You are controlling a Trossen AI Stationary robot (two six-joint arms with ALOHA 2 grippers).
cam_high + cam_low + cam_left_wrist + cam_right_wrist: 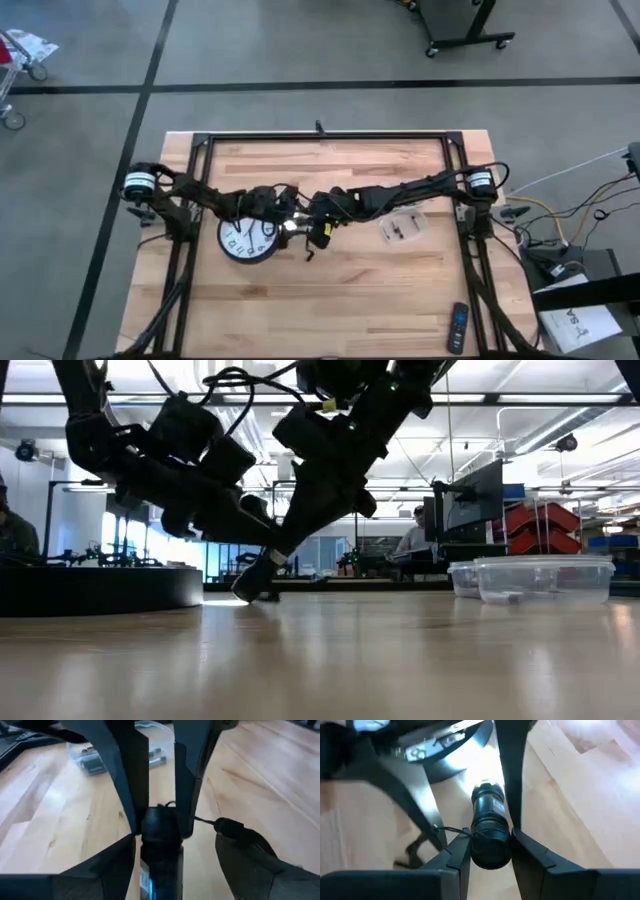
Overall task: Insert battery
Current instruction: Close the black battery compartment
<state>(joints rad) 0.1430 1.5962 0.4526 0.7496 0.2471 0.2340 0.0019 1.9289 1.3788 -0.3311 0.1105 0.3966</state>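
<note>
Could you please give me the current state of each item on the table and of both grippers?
flashlight: held by the right gripper, above the table.
left gripper: open around the flashlight.
right gripper: shut on the flashlight.
clock: lying flat, face up.
clear container: on the table, batteries inside.
remote: lying flat near the table's edge, untouched.

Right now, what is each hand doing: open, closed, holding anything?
Left hand: open around one end of the black flashlight.
Right hand: closed on the flashlight's other end, beside the clock.
</note>
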